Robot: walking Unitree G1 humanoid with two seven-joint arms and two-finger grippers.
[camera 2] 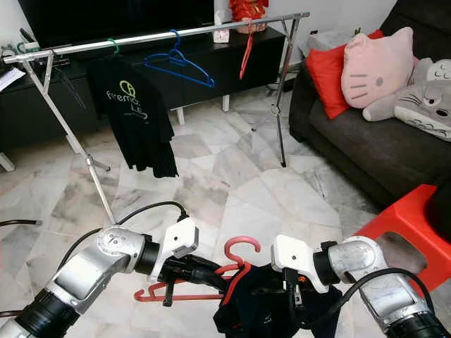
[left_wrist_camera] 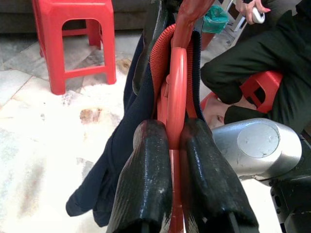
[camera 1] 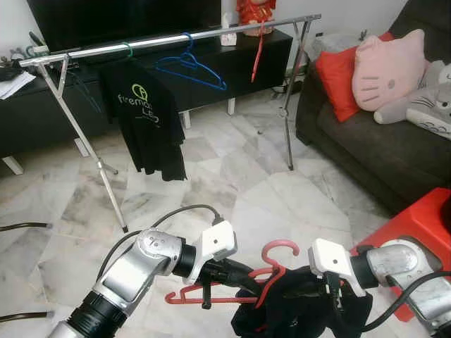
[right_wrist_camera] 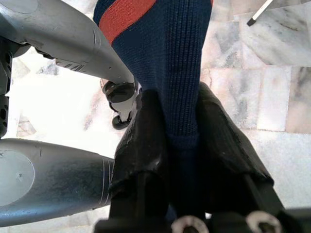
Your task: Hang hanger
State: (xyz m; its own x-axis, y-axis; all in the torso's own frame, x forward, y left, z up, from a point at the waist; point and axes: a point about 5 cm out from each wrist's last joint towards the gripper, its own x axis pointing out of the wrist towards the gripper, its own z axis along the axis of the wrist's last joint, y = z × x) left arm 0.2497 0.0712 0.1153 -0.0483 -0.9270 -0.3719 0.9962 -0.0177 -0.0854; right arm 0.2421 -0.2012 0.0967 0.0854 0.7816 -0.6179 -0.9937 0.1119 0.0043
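Low over the marble floor (camera 1: 232,176), the red hanger (camera 1: 271,271) sits between both arms, a dark navy garment (camera 1: 296,310) draped on it. The left gripper (left_wrist_camera: 176,141) has its jaws clamped tight on the hanger's red bar, and the right gripper (right_wrist_camera: 182,131) pinches the navy ribbed fabric, jaws closed on it. Well beyond them, the silver clothes rail (camera 1: 176,39) carries a black T-shirt (camera 1: 144,120) and a blue hanger (camera 1: 190,67).

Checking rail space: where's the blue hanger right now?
The blue hanger hangs mid-rail on the rack, between the black T-shirt to its left and a red hanger to its right.
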